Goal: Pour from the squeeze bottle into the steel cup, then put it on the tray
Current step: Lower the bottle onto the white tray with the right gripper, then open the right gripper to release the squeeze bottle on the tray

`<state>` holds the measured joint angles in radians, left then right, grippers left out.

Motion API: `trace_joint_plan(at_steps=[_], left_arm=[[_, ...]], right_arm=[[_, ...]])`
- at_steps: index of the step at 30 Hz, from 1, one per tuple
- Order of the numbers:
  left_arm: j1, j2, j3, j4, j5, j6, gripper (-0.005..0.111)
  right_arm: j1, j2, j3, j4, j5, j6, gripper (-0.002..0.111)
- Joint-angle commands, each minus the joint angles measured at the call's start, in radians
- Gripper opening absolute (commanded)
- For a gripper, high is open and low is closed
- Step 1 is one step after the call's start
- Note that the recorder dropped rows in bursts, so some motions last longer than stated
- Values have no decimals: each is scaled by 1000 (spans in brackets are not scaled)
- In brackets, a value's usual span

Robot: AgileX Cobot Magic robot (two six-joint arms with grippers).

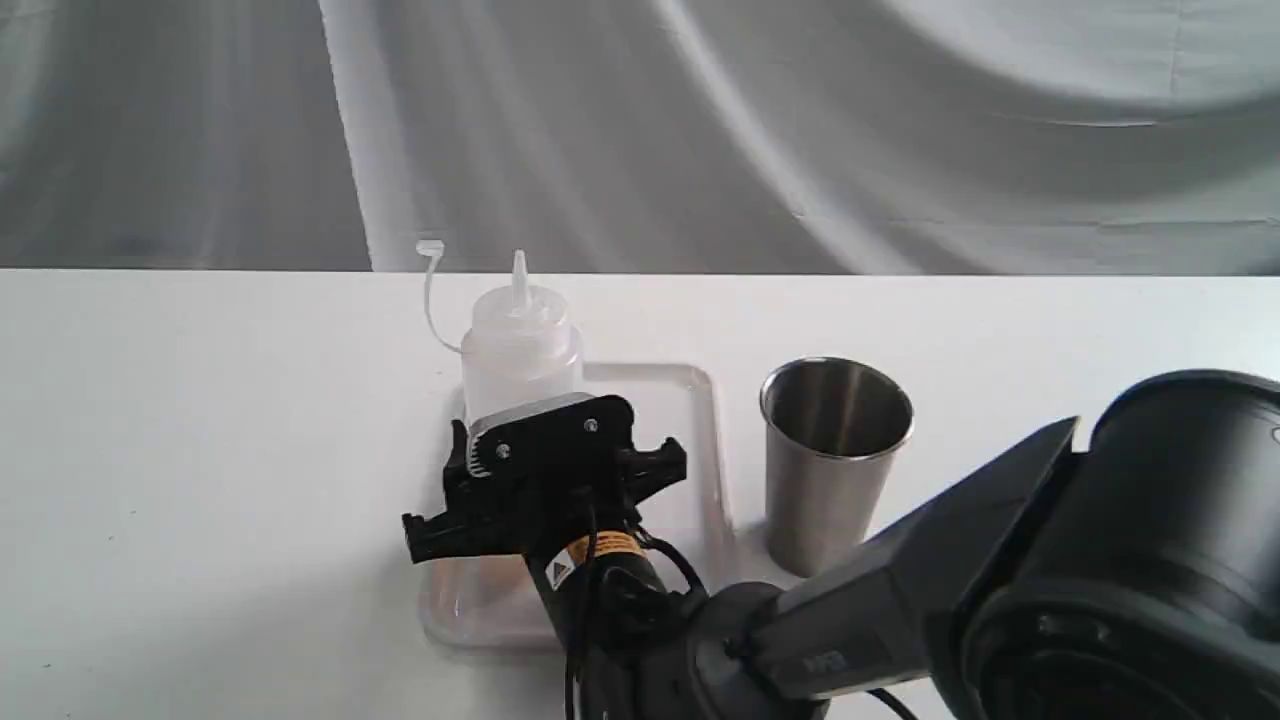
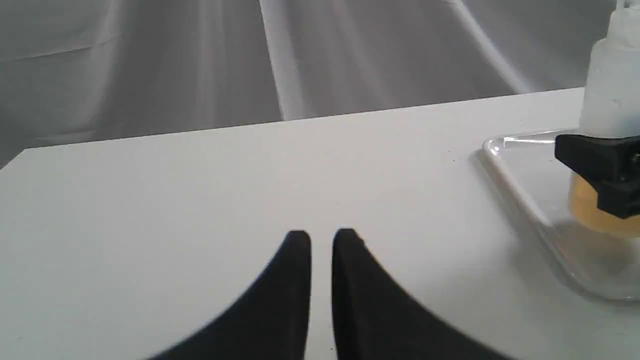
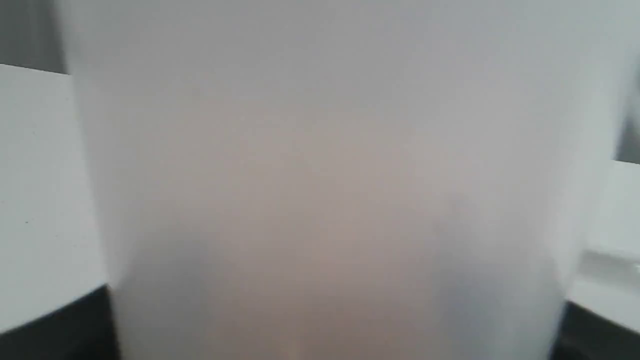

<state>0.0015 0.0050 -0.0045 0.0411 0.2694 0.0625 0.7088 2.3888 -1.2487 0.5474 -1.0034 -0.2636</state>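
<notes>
The squeeze bottle [image 1: 520,340] is held upright just above the white tray [image 1: 715,450], nozzle up, its cap strap curling off to the left. My right gripper [image 1: 545,440] reaches across from the right, its fingers pressed against both sides of the bottle's lower body. The bottle [image 3: 320,175] fills the right wrist view. Amber liquid shows low in the bottle [image 2: 610,100] in the left wrist view, above the tray [image 2: 515,195]. The steel cup [image 1: 835,460] stands upright just right of the tray. My left gripper [image 2: 322,235] hovers over bare table, shut and holding nothing.
A grey cloth backdrop hangs behind the white table's far edge [image 1: 200,270]. The right arm's dark body [image 1: 1100,560] fills the lower right of the exterior view, close in front of the cup.
</notes>
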Motion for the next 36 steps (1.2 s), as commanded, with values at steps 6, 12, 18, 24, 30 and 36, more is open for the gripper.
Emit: trace_joint_plan(at_steps=[6,12,18,24,30,36], left_arm=[[-1,-5,4,2,-7,-2,8],[-1,-5,4,2,-7,-2,8],[-1,-5,4,2,-7,-2,8],[-1,-5,4,2,-7,-2,8],[-1,-5,4,2,-7,-2,8],[-1,-5,4,2,-7,-2,8]], right_arm=[[-3,-9,-9,26,-43,2,0],[-3,10,-10,37,-38,2,0],[-3,26,-45,19,-23,2,0],[-3,26,-45,28,-23,2,0],[-3,26,-45,45,-18,4,0],[-3,26,-45,49,-14,4,0]])
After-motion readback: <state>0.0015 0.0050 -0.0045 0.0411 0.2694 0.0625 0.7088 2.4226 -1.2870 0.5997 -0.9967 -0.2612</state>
